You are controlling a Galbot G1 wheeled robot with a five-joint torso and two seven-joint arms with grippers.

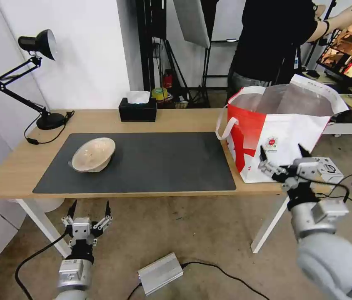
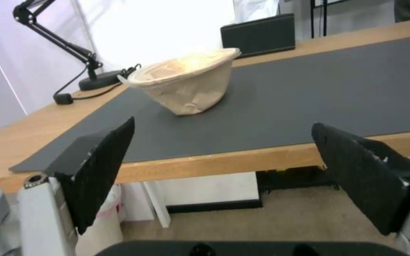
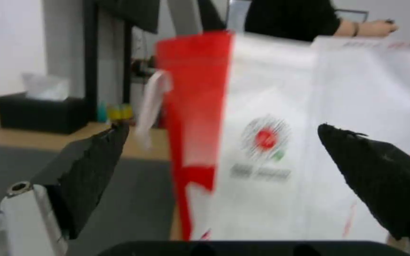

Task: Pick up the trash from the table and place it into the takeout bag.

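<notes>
One beige bowl (image 1: 93,154) lies tilted at the mat's (image 1: 163,166) left; one takeout bag (image 1: 280,133) stands right. Left gripper (image 1: 90,207), lower left, and right gripper (image 1: 282,156), beside the bag, both spread, empty.

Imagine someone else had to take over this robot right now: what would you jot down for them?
Left gripper: open, empty, low in front of the table.
Right gripper: open, empty, in front of the takeout bag.
The bag stands open at the table's right end.
The beige bowl sits tilted on the dark mat, on the left side.
Done: nothing I can confirm; the bag's contents are hidden.
Left: the bowl goes into the bag.
</notes>
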